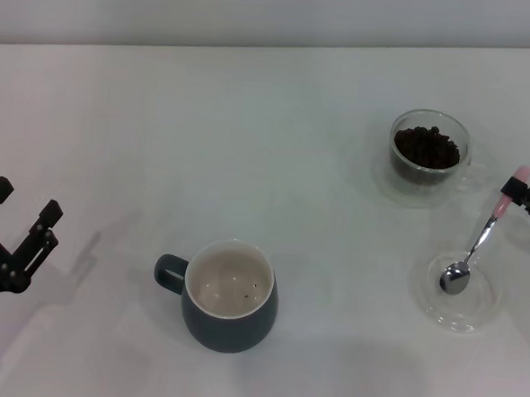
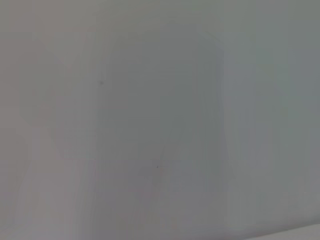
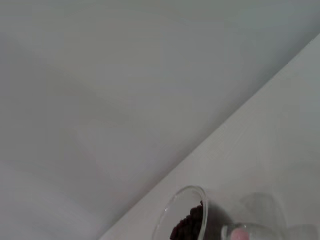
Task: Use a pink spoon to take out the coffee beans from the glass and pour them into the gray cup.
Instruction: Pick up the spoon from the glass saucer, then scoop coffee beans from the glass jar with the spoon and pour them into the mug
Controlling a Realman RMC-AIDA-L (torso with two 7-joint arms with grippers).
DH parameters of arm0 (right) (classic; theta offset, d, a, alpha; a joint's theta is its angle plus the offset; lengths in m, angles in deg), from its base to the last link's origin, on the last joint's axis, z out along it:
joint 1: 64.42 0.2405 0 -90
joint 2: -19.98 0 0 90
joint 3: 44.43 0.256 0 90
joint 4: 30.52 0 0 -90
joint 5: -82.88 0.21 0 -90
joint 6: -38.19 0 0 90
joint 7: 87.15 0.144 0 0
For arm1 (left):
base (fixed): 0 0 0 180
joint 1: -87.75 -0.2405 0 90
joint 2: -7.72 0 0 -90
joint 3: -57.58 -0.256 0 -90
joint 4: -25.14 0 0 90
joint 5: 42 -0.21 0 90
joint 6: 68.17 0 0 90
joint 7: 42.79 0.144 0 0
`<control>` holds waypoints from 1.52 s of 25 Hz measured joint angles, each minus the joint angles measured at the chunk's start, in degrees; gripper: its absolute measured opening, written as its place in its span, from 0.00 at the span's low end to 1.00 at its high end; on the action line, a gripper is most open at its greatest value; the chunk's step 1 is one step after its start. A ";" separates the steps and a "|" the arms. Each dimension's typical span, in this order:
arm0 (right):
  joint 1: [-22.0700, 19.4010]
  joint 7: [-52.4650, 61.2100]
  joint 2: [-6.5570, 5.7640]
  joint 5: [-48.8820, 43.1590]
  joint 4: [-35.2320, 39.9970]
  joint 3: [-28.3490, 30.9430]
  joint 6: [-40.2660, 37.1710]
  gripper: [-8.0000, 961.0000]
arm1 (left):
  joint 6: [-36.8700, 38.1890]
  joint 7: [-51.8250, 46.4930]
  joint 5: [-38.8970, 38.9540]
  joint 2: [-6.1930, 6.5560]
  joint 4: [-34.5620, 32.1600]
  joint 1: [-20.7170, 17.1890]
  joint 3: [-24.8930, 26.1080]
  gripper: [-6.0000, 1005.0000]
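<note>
Evidently right gripper (image 1: 528, 195) is pinched on pink spoon (image 1: 478, 240) at handle tip, bowl on saucer (image 1: 456, 305) beside glass (image 1: 428, 156): light, slippery, prob. pivots; left gripper (image 1: 21, 218) idle, spread.

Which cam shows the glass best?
Head view: the whole glass with beans is visible. Right wrist shows only part of its rim at the frame edge. Left wrist shows none of it.

Count: 1 spoon (image 1: 478, 241), 1 glass (image 1: 429, 154) with a heap of beans (image 1: 426, 147), 1 cup (image 1: 229, 297), 1 saucer (image 1: 455, 296), 2 claws: left (image 1: 21, 209), right (image 1: 526, 194).
</note>
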 joint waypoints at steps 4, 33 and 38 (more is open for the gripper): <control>-0.21 0.00 -0.34 0.60 0.16 0.08 0.84 0.15 | 0.00 0.00 -0.01 0.00 0.01 -0.03 0.00 0.65; 8.16 -7.10 0.16 11.50 5.45 0.03 2.59 0.15 | 1.36 0.00 0.54 -0.09 0.58 1.17 0.00 0.65; 9.73 -11.59 0.39 11.53 5.50 -0.33 -0.38 0.15 | 1.47 0.00 1.01 -0.09 0.58 1.48 0.00 0.65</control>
